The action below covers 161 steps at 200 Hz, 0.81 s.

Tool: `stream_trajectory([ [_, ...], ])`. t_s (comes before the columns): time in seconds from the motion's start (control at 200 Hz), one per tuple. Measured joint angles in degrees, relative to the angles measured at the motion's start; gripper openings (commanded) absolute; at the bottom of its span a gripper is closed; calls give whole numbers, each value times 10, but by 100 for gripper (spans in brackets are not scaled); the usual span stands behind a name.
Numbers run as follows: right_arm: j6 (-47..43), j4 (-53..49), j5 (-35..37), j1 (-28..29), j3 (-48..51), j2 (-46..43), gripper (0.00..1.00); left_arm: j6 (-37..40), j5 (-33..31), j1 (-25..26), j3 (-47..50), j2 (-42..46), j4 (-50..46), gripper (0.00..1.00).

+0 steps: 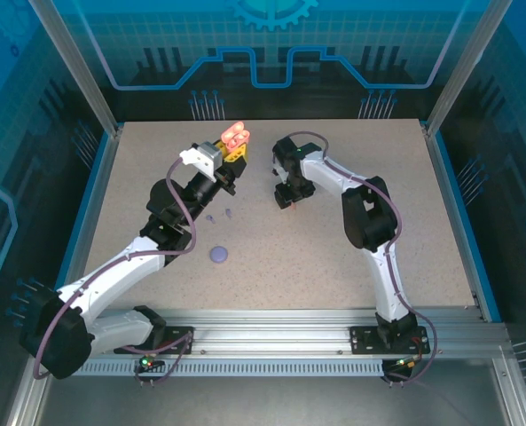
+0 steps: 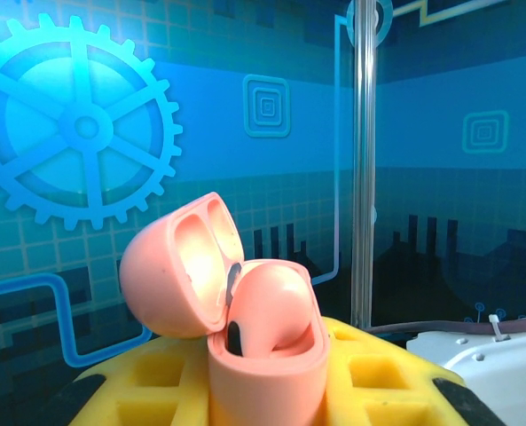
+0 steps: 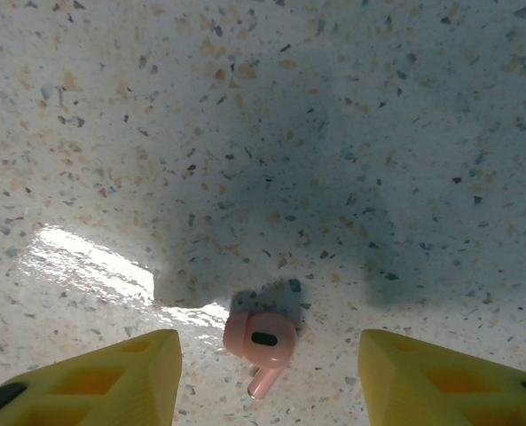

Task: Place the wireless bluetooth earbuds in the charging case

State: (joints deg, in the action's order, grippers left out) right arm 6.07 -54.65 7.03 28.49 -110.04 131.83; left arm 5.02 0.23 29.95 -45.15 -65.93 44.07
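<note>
1. Top view: left gripper is clamped on the open pale-pink pebble-shaped plastic charging case. The right gripper is low, well apart from it.
2. Left wrist: lid tipped back. One bay seems to hold a bud, but it is dim there. Risk: the case twists in the grip under insertion push.
3. Right wrist: small pale-pink stemmed plastic earbud lies on the speckled tabletop between the part-open yellow fingers, touching neither. Risk: the glossy, rounded bud squirts out as the jaws close.
</note>
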Motion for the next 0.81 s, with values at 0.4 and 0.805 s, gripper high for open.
stream_trajectory([
  [0.4,-6,0,1,0,0,13,51,-1,0,0,0,0,-1,0],
  [0.805,-12,1,5,8,0,19,42,-1,0,0,0,0,-2,0],
])
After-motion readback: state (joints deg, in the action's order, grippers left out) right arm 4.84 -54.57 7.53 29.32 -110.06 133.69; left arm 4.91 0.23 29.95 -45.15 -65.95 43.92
